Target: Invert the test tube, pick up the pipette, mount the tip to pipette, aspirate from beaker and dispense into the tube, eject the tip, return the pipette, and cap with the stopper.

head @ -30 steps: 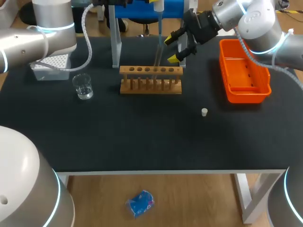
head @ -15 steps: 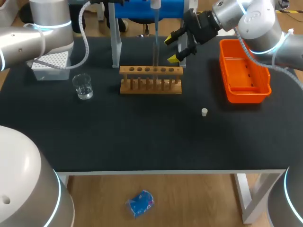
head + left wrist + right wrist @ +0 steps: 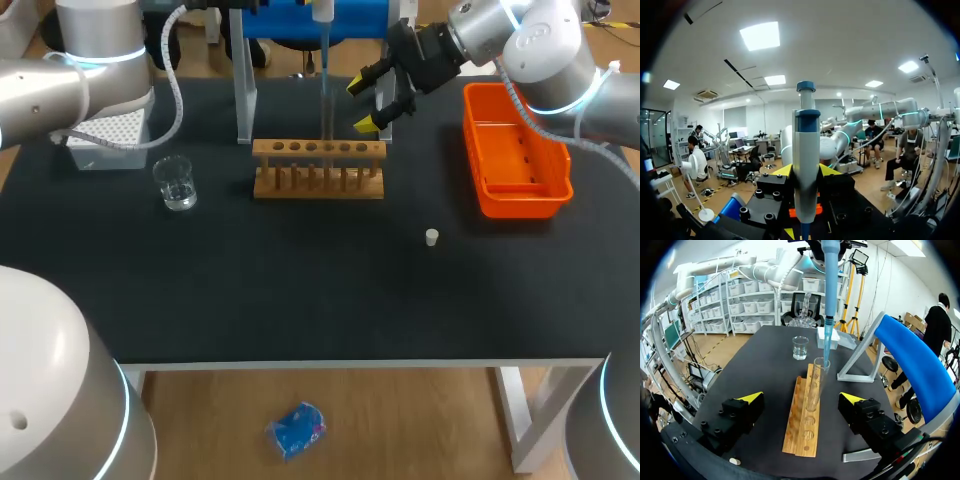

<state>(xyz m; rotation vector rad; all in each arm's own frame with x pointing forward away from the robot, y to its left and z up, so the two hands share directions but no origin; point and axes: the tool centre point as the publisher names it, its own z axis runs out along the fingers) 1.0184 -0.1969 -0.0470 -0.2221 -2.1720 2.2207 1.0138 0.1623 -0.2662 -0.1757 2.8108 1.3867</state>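
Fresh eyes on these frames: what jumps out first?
The blue pipette, clamped upright in the left gripper, ends at the mouth of the test tube standing in the wooden rack. The right gripper hangs open beside the rack, the tube ahead of it. A small white stopper lies alone on the table.

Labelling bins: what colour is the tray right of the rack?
Orange tray, clearest in head view.
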